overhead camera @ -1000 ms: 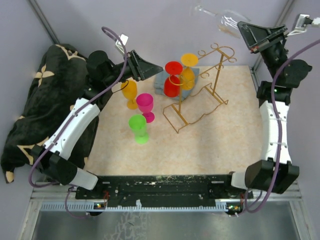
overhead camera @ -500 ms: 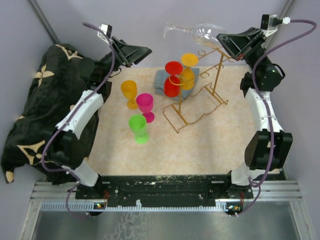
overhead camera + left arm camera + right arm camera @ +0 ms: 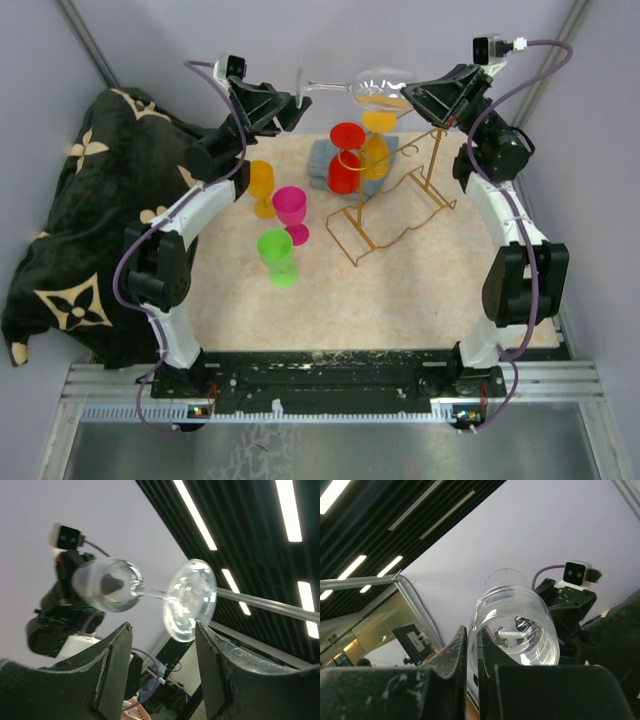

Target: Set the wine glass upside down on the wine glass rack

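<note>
A clear wine glass [image 3: 372, 88] lies sideways in the air at the back, with its foot [image 3: 301, 85] pointing left. My right gripper [image 3: 412, 96] is shut on the bowl's rim, one finger inside and one outside; the bowl is in the middle of the right wrist view [image 3: 514, 625]. My left gripper [image 3: 290, 106] is open just below the foot. In the left wrist view the foot [image 3: 190, 600] hangs just above the gap between my spread fingers [image 3: 119, 665]. The gold wire wine glass rack [image 3: 400, 205] stands below with a red glass [image 3: 347, 158] and an orange glass [image 3: 377, 140] on it.
An orange glass [image 3: 259, 185], a pink glass [image 3: 291, 212] and a green glass [image 3: 277, 256] stand on the mat left of the rack. A grey-blue cloth [image 3: 322, 160] lies behind the rack. A black patterned cloth [image 3: 70, 210] covers the left side.
My right arm has swung the clear glass left and lower, over the rack's back. My left arm has risen and turned so that its open gripper is under the glass's foot.
</note>
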{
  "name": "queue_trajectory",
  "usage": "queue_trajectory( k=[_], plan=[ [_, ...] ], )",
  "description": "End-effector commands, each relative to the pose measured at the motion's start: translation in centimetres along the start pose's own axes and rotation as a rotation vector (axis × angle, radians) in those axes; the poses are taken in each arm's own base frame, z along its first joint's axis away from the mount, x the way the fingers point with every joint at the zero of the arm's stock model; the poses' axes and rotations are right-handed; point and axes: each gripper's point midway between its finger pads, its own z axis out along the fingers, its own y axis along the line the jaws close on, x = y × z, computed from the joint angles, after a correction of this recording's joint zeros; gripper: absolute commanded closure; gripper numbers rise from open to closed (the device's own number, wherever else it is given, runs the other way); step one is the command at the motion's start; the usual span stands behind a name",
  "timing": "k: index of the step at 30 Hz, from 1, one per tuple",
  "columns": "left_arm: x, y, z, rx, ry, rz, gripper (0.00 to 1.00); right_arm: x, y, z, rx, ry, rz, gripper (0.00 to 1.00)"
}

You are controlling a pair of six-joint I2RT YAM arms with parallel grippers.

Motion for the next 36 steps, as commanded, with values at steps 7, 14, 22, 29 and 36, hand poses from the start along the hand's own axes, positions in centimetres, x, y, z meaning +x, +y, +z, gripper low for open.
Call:
queue_trajectory(
  k=[7,14,22,29,36],
  plan=[
    [3.1,-7.5,0.3,0.25,0.048,-0.013,0.44,1.1,3.6,0.7,-0.184,0.041,-0.143,1.0],
    [3.3,-7.9,0.3,0.26,0.039,-0.028,0.57,1.7,3.6,1.0,-0.204,0.052,-0.123,1.0],
    [3.1,-8.4,0.6,0.275,0.038,-0.025,0.62,2.7,3.7,0.9,-0.199,0.064,-0.112,1.0],
    [3.1,-8.6,0.6,0.275,0.035,-0.026,0.98,3.0,3.7,0.6,-0.187,0.061,-0.109,1.0],
    [3.2,-9.3,0.9,0.28,0.04,-0.009,1.0,3.2,3.0,0.3,-0.171,0.056,-0.101,1.0]
  ],
)
